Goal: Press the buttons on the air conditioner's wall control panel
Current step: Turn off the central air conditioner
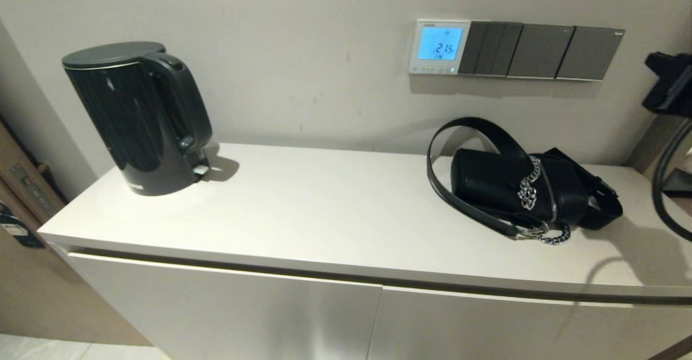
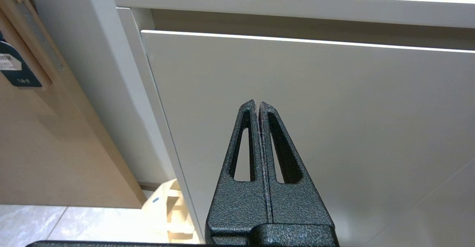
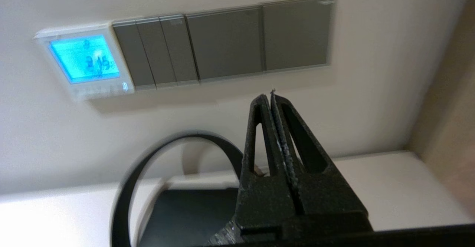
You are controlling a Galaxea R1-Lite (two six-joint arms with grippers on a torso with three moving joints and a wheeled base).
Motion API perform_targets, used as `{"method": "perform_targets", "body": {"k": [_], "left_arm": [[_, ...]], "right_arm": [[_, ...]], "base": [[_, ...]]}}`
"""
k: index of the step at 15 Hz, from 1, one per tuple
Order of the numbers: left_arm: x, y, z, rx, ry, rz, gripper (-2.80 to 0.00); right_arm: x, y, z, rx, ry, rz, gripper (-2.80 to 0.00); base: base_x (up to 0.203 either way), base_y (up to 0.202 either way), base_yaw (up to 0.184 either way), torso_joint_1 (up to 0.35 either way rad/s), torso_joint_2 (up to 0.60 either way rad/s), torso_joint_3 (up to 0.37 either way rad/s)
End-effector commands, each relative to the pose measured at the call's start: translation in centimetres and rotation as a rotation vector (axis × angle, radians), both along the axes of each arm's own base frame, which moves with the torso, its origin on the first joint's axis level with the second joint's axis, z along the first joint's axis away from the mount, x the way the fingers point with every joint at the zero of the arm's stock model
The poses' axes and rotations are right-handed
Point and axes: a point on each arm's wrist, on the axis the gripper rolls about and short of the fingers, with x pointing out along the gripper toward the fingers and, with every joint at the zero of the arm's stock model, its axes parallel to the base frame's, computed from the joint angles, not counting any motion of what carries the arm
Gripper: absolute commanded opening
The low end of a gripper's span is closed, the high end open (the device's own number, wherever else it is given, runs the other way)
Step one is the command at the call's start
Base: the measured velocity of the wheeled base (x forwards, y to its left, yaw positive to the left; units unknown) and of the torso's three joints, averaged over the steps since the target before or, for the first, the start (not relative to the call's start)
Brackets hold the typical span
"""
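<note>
The air conditioner's wall control panel [image 1: 439, 46] is a small white-framed thermostat on the wall, its screen glowing light blue with digits. The buttons [image 1: 431, 70] are a row of tiny pale keys under the screen. In the right wrist view the panel [image 3: 85, 59] and its buttons [image 3: 98, 90] show up and to one side of my right gripper [image 3: 269, 95]. That gripper is shut and empty, held in the air away from the wall, below the grey switch plates. My right arm [image 1: 667, 81] shows at the far right edge. My left gripper [image 2: 257, 104] is shut and empty, low before the cabinet door.
A row of flat grey switch plates [image 1: 540, 51] adjoins the panel on its right. A black bag [image 1: 519, 187] with a looped strap and chain lies on the white counter [image 1: 324, 208] below the panel. A black kettle [image 1: 138, 117] stands at the counter's left end.
</note>
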Motion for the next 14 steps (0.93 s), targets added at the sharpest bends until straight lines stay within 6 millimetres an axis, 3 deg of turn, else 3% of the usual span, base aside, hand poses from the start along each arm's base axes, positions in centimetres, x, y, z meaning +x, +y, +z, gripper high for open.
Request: {"method": "perform_targets", "body": {"k": [1, 7, 11, 14], "left_arm": [[0.0, 0.0, 0.0, 0.000, 0.002, 0.001, -2.80], [0.0, 0.0, 0.0, 0.000, 0.002, 0.000, -2.80], [0.0, 0.0, 0.0, 0.000, 0.002, 0.000, -2.80], [0.0, 0.0, 0.0, 0.000, 0.002, 0.000, -2.80]], "right_arm": [[5.1, 2.4, -1.4, 0.010, 0.046, -0.018, -2.80], [11.6, 6.7, -3.2, 0.071, -0.056, -0.053, -2.80], [14.0, 10.4, -3.2, 0.083, -0.102, 0.024, -2.80], [15.2, 11.9, -3.6, 0.083, -0.108, 0.066, -2.80]], "base": [[0.000, 0.000, 0.000, 0.000, 0.00, 0.000], [0.000, 0.000, 0.000, 0.000, 0.00, 0.000], [0.000, 0.000, 0.000, 0.000, 0.00, 0.000], [0.000, 0.000, 0.000, 0.000, 0.00, 0.000]]}}
